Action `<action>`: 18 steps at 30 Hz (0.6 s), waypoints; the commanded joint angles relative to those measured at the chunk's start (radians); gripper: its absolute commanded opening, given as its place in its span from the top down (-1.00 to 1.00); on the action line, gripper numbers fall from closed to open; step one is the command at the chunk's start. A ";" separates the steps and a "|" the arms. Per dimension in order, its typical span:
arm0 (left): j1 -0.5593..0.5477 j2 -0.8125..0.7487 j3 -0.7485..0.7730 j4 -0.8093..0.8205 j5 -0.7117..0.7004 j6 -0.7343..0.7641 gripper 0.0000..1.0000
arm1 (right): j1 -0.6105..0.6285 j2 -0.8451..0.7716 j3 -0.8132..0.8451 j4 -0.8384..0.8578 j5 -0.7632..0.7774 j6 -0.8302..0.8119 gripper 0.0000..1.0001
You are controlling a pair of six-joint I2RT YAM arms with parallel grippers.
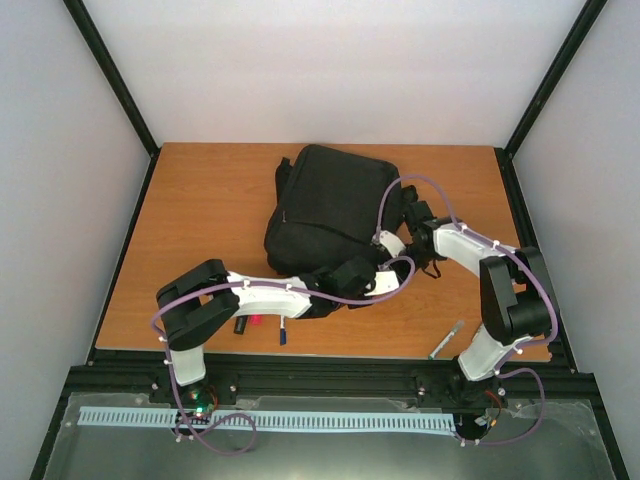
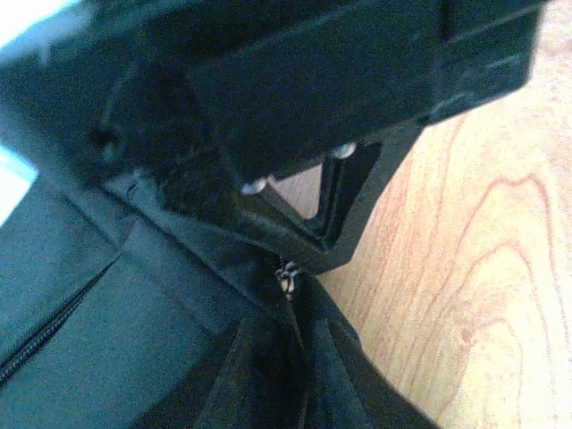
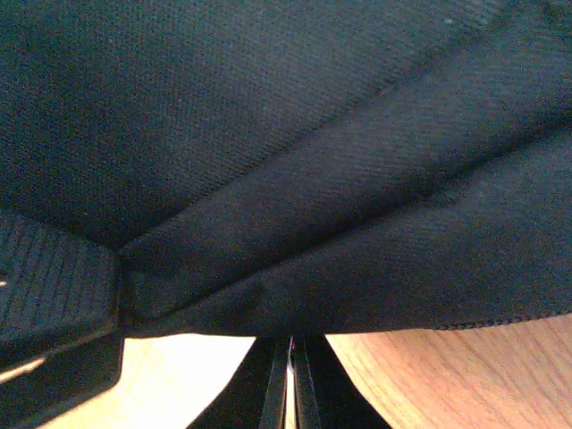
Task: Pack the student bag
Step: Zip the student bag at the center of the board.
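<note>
While both wrist views fill with black fabric, the student bag [image 1: 325, 205] lies mid-way across the surface [image 1: 210, 220], its long axis near-to-far and its far end leaning right.
The right hand [image 1: 412, 222] is closed tight at the bag's right side. The left hand [image 1: 345, 282] is at the near edge, too hidden to judge its opening.

Place: we read this as a robotics lab test cell.
Signs: we see white enclosure panels [image 1: 330, 60], black frame struts [image 1: 112, 75] and a wooden table [image 1: 200, 220].
</note>
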 commanded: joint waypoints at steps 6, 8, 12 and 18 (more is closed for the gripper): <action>-0.016 0.002 0.033 0.004 -0.092 0.052 0.98 | -0.091 0.043 0.037 -0.034 0.004 -0.032 0.94; -0.016 -0.016 0.028 -0.012 -0.069 0.024 0.98 | -0.110 0.058 0.059 -0.039 0.013 -0.046 0.95; -0.016 -0.070 -0.005 -0.017 -0.015 -0.035 0.98 | -0.146 0.106 0.115 -0.044 0.044 -0.063 0.94; -0.021 -0.134 -0.037 -0.020 0.039 -0.094 0.98 | -0.184 0.180 0.220 -0.024 0.066 -0.050 0.94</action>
